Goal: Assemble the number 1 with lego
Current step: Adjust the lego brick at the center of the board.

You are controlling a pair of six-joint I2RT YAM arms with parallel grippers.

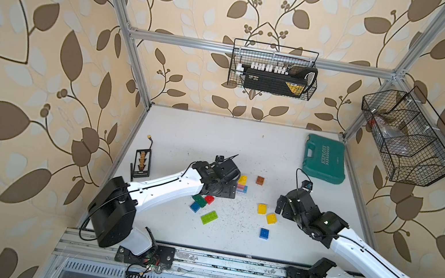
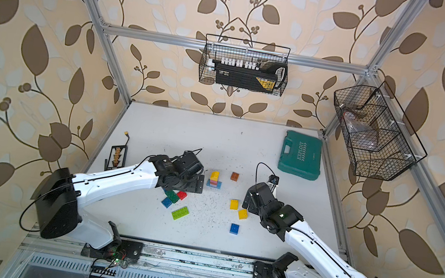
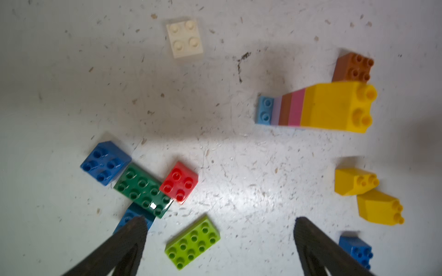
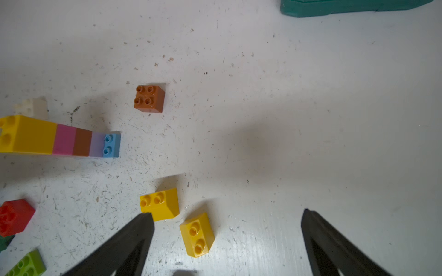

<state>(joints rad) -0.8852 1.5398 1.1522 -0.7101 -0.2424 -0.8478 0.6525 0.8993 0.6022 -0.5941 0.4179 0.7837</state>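
Note:
A standing lego stack (image 1: 242, 183), light blue at the base, then lilac, brown, pink and yellow on top, rises mid-table. My left gripper (image 3: 220, 222) hangs open and empty over a lime brick (image 3: 192, 241), close to green (image 3: 143, 188), red (image 3: 179, 181) and blue (image 3: 105, 162) bricks. My right gripper (image 4: 227, 215) is open and empty above two yellow bricks (image 4: 160, 203) (image 4: 197, 235). A brown brick (image 1: 260, 180), a white brick (image 3: 184, 38) and another blue brick (image 1: 264, 233) lie loose.
A teal tool case (image 1: 324, 159) lies at the back right of the table. A small black device with a cable (image 1: 141, 163) sits at the left edge. Wire baskets (image 1: 273, 69) (image 1: 408, 139) hang on the back and right walls. Aluminium frame rails border the table.

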